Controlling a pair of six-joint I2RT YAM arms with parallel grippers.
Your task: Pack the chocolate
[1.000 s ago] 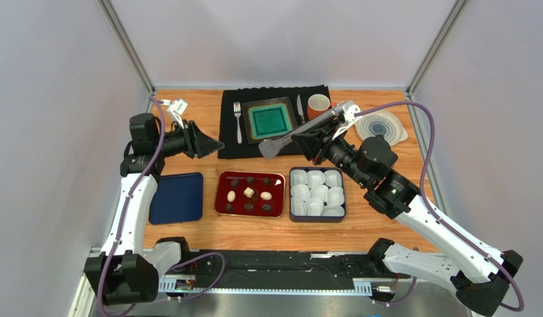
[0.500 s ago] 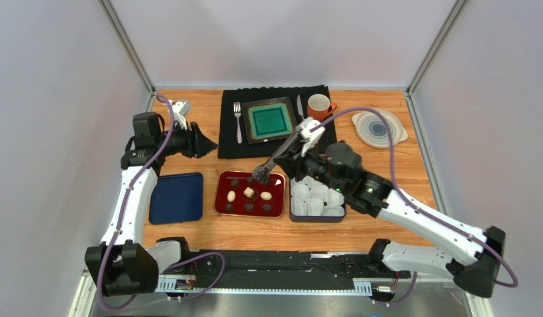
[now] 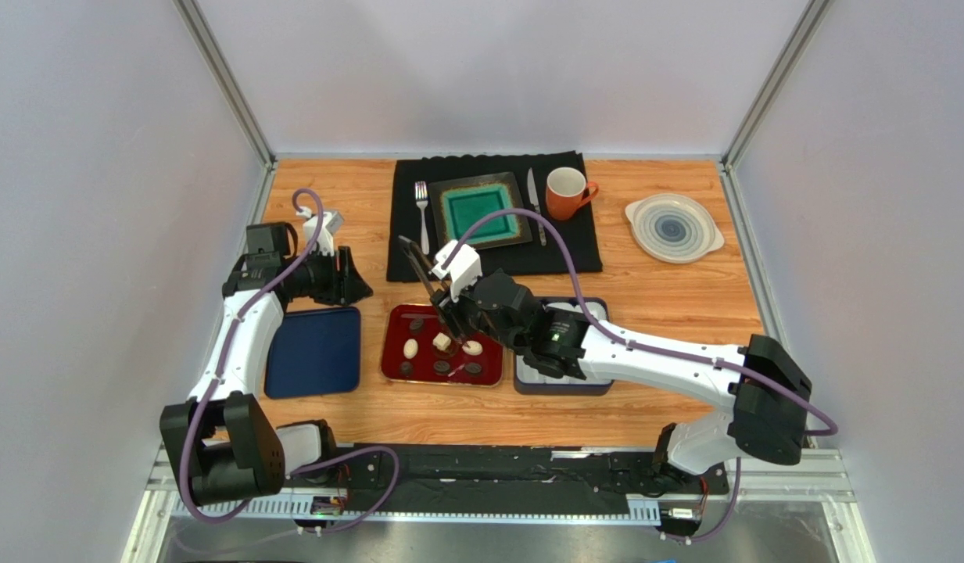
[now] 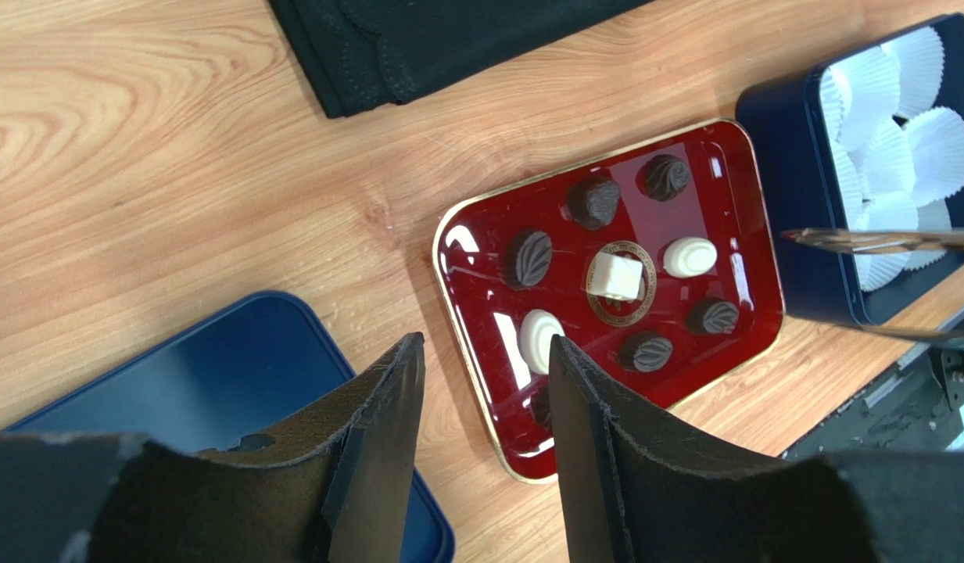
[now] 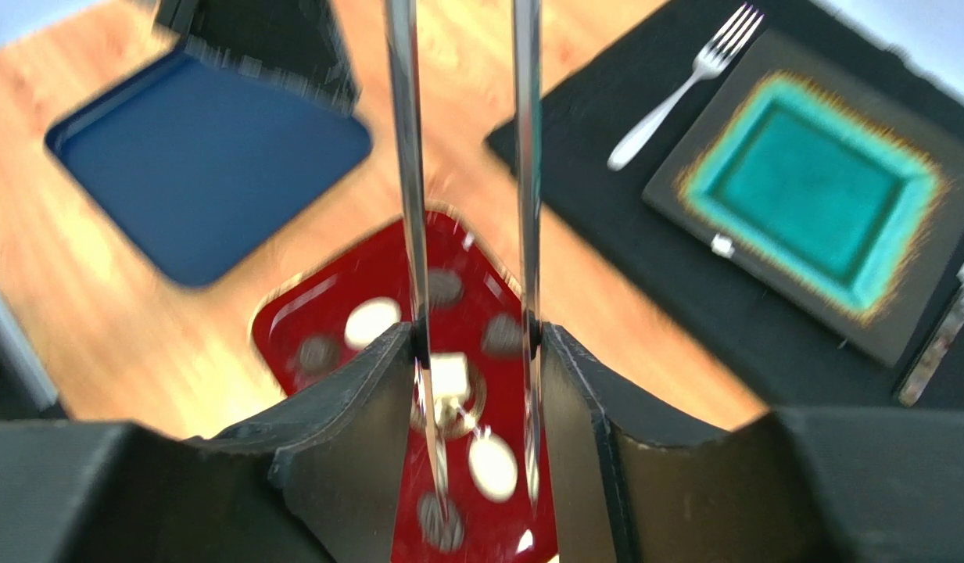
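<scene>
The right claw (image 5: 475,338) has swung off the black placemat (image 5: 569,147) and now hangs over the red tray (image 4: 751,282), clamped on the metal tongs (image 5: 404,176), whose two arms stand apart. The chocolate (image 4: 618,277) all lies on that tray, directly beneath this claw, with none yet in the paper-cup box (image 4: 792,153) just to its right. Picking looks about to start, likely at the white oval piece right of the cube. The left claw (image 4: 484,352) stands open and empty, drawn back a little, the blue lid (image 4: 216,387) close beside it
</scene>
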